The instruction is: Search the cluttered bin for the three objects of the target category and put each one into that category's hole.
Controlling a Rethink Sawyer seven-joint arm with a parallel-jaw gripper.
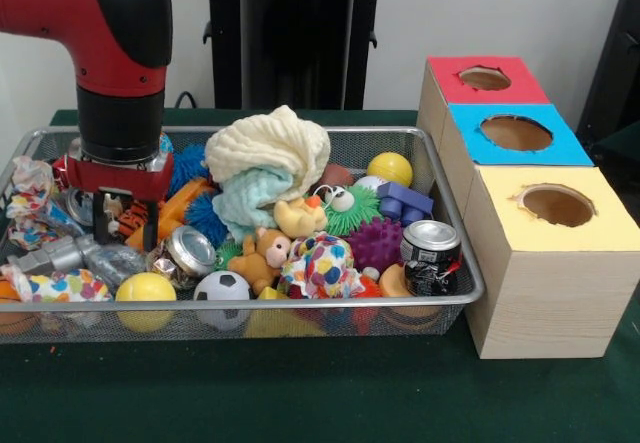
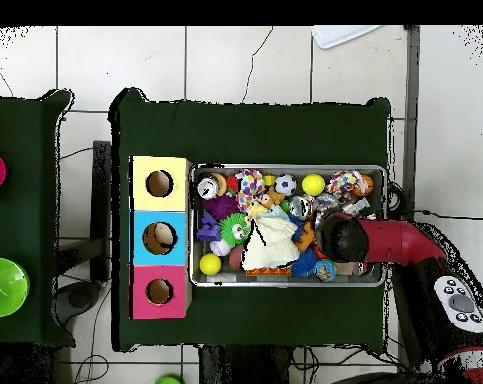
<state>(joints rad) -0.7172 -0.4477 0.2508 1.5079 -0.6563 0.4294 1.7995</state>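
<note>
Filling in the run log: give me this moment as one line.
arm: over bin's end farthest from boxes | gripper: low among clutter, grasp unclear | bin: full | holes in boxes: nothing seen inside

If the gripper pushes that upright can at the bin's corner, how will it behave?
The can stands upright near the bin wall, so a high push would likely tip it. Its dented side suggests it is empty and light. Once down, it would probably roll.

Robot lab, Sawyer arm (image 1: 110, 53), test bin (image 1: 455, 253), tiled floor (image 2: 225, 60)
</note>
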